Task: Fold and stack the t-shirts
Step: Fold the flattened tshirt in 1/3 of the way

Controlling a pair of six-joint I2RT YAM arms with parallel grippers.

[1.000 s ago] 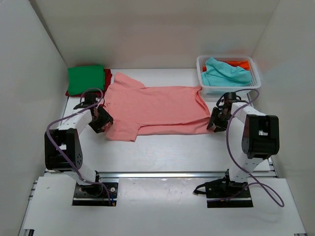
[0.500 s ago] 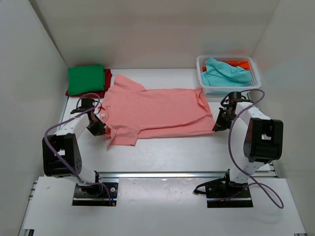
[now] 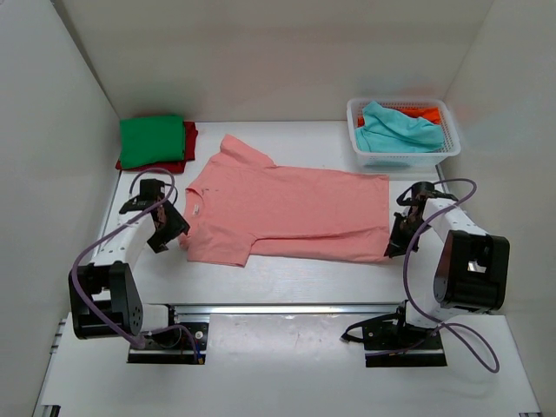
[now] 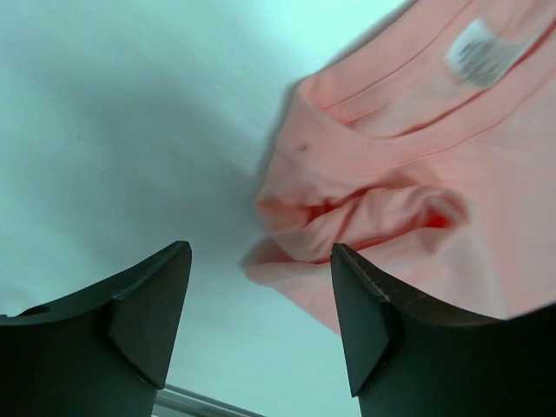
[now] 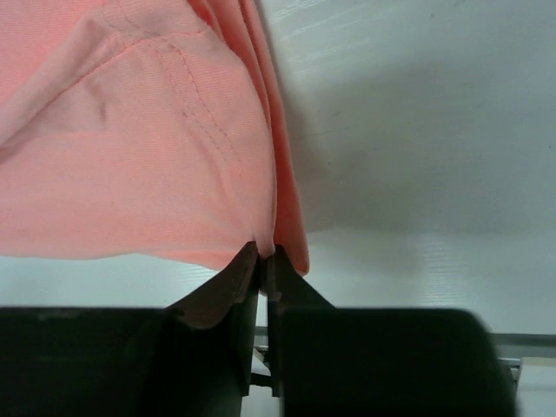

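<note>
The salmon-pink t-shirt lies spread across mid-frame, a soft knit with its ribbed collar rumpled at the left. The right gripper pinches its stitched hem corner at centre right. The left gripper gapes wide and empty just beside the collar.

left pincer agape, right pincer pinched tight
</note>
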